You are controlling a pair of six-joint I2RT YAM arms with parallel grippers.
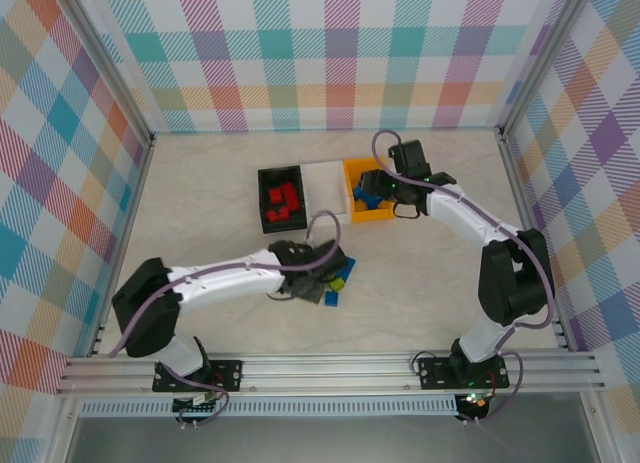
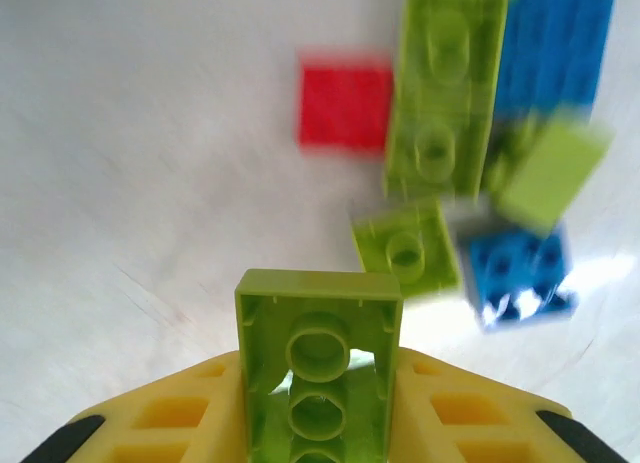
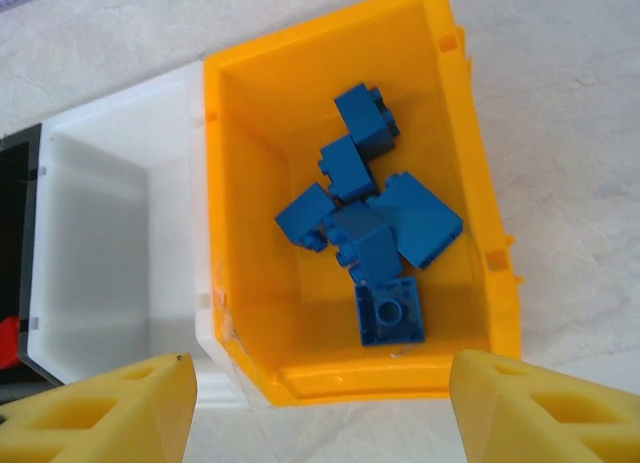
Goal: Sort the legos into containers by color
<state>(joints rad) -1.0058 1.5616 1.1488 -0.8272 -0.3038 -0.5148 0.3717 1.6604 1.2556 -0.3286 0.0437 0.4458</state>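
My left gripper (image 2: 318, 388) is shut on a lime green lego (image 2: 318, 328), held with its hollow underside toward the camera, above the tabletop. Beyond it lie loose legos: a red square (image 2: 345, 105), a long lime brick (image 2: 445, 88), a small lime one (image 2: 405, 245), a blue block (image 2: 518, 273) and a long blue brick (image 2: 555, 43). In the top view this gripper (image 1: 318, 268) sits over the pile (image 1: 340, 281). My right gripper (image 3: 320, 403) is open over the orange-yellow container (image 3: 250, 233), which holds several blue legos (image 3: 370, 223).
The white container (image 3: 110, 233) stands between the orange-yellow one and the black container (image 1: 263, 198), which holds red bricks (image 1: 284, 203). All three sit in a row at mid-table. Aluminium frame rails (image 1: 330, 368) border the near edge and sides.
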